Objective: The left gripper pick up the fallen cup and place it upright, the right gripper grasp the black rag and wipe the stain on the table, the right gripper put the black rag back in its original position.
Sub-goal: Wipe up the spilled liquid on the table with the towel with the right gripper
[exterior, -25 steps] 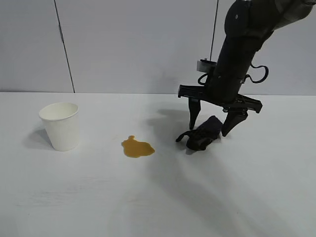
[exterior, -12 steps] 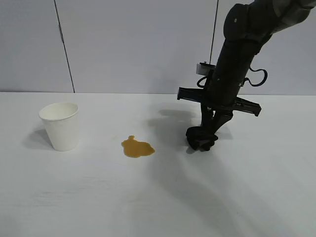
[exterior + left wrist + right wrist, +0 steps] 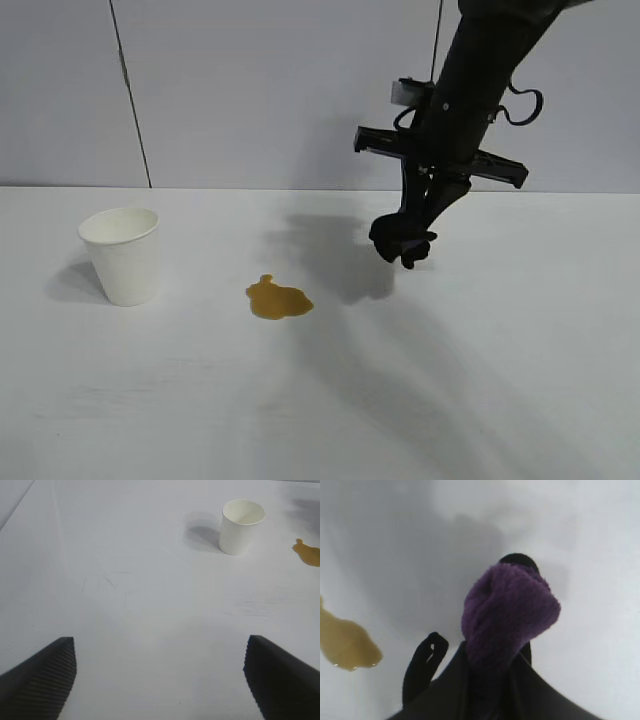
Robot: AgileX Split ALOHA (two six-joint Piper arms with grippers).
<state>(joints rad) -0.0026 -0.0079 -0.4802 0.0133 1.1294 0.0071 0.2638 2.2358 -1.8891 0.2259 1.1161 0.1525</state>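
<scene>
A white table is observed. A white cup is stood upright at its left; an amber stain is spread right of it, apart.

Right gripper, open around the rag a second ago, now pinches it and hangs it clear above the table.
</scene>
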